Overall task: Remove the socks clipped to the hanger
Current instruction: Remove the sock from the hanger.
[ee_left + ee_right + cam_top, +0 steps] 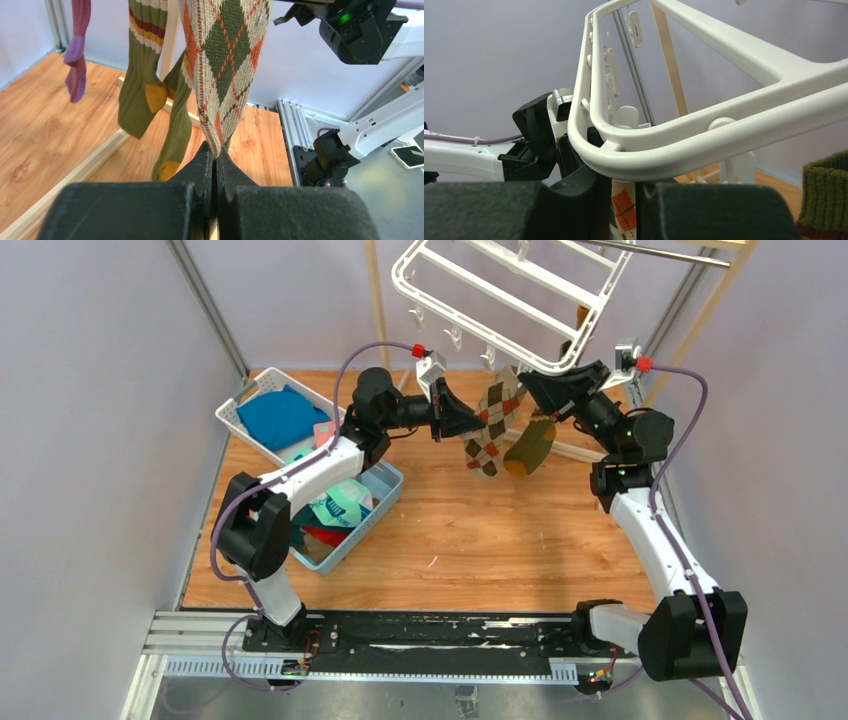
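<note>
1. Hanger (505, 302): a white plastic frame with rounded corners, crossbars, and small white clips (453, 337) dangling along its near edge. It hangs tilted at far centre, up above the wooden tabletop (480, 540).
2. Argyle sock (490, 425): beige knit with green and orange diamonds. It hangs from the hanger's near right corner, and its lower end is drawn toward the left.
3. Olive socks (142, 75): ribbed, with red and yellow bands near the cuff and mustard heels. They hang just beside the argyle sock, on its right in the overhead view. A purple sock (77, 55) hangs beyond them, well apart.
4. Left end effector (468, 423): its fingers are pressed together on the middle of the argyle sock, at its left edge. The wrist view shows no gap between them, and the sock rises straight up out of the pinch.
5. Right end effector (624, 200): it sits directly under the hanger's rounded corner, with one finger on each side of the argyle sock's upper part. The sock fills the narrow gap. Cannot tell whether the pads actually squeeze it.
6. The two end effectors are on the same sock, the left about halfway down it and the right at its top by the frame.
7. Left side of the tabletop: a blue bin (372, 525) holds loose socks (335, 510), teal and red among them. A white basket (228, 418) just behind it holds a folded blue cloth (280, 415).
</note>
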Robot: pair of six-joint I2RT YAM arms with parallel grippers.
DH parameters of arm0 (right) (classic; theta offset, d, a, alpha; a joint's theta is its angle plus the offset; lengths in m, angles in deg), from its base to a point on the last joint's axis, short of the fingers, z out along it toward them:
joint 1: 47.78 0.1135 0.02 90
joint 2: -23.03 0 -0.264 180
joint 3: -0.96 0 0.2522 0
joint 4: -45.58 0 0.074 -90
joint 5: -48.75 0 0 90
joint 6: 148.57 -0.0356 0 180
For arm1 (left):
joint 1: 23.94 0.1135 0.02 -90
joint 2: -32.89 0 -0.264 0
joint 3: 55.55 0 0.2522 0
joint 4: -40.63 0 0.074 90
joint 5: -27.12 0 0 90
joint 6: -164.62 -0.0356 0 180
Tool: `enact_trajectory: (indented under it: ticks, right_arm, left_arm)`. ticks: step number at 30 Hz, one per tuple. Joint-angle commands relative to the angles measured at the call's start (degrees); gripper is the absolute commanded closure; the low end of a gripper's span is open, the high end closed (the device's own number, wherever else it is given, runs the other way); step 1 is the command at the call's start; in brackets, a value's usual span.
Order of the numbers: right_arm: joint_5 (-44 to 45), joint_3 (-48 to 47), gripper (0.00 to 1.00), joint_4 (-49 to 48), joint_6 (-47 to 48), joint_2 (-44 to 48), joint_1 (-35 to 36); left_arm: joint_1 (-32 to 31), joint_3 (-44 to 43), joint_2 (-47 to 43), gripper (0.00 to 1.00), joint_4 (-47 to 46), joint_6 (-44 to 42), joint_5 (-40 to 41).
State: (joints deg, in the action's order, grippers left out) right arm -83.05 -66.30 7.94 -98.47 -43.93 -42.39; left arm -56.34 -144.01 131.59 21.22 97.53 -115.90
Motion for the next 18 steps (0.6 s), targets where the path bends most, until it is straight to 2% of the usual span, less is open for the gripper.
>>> enact_trajectory:
  ticks: [1,4,8,12,18]
  right_arm:
    - [2.2,1.61,0.79,-2.15,-0.48,2.06,0.3]
    - [2.37,2.89,0.62,-0.88,0.72,2.99,0.29]
    - [0.81,4.36,0.47,-1.07,3.15,4.2,0.23]
    - [1.33,5.85,0.39,-1.83,5.05,4.78,-0.37]
    - [1.08,5.46,0.38,-4.43,5.65,2.77,-1.93]
  left_arm:
    - [-0.44,-1.11,-2.26,1.0,0.3,-0.18,0.9]
    - [-0.4,-1.24,-2.45,1.0,0.29,0.62,0.63]
    - [-0.44,-1.55,-2.68,1.0,0.25,1.6,-0.13]
    - [-0.43,-1.17,-3.15,1.0,0.25,2.21,-0.28]
    - [-0.38,-1.24,-3.94,1.0,4.28,1.98,0.64]
